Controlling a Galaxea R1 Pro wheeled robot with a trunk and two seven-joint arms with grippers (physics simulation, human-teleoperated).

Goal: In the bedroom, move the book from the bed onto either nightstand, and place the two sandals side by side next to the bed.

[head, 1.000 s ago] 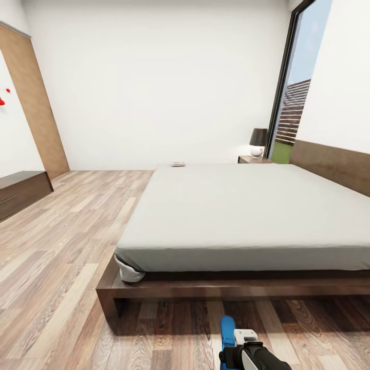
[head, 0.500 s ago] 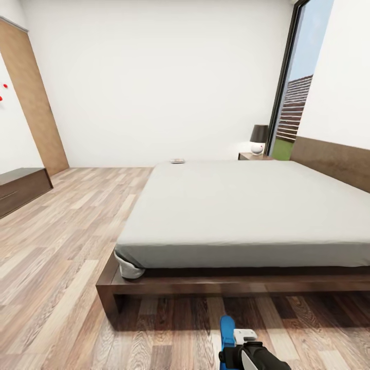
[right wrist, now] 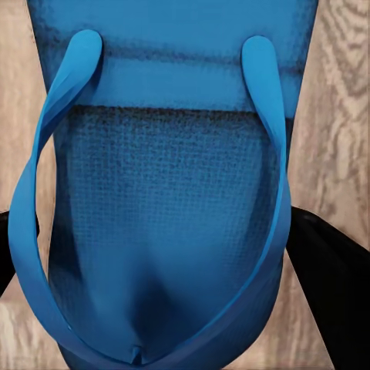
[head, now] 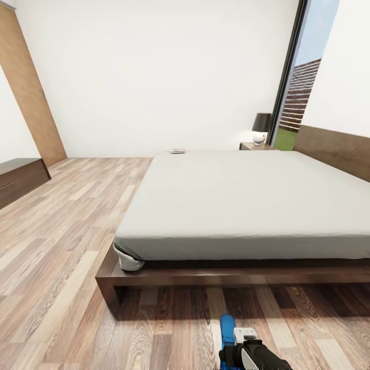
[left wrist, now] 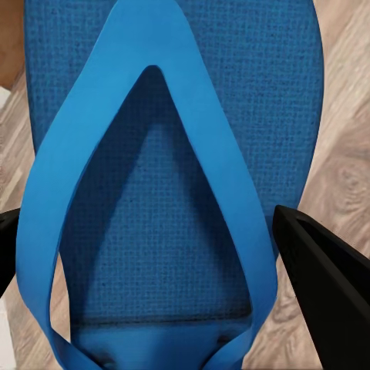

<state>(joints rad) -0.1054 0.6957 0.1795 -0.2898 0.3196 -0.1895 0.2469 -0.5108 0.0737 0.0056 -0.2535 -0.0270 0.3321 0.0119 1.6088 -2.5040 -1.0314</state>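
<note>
The bed has a light grey mattress on a dark wood frame and lies straight ahead in the head view. The book rests on its far left corner. A dark nightstand stands beyond the bed, beside the window. At the bottom of the head view my right gripper is shut on a blue sandal above the floor in front of the bed. In the right wrist view, that sandal sits between the black fingers. My left gripper is shut on the other blue sandal.
A lamp stands on the nightstand. The tall window is at the right, with the headboard along that wall. A low dark dresser and a tall wood panel line the left wall. Wood floor stretches left of the bed.
The whole head view has shifted: bed, book and nightstand now sit higher in the picture, so the camera moved. The gripper with the sandal keeps its place in the view.
</note>
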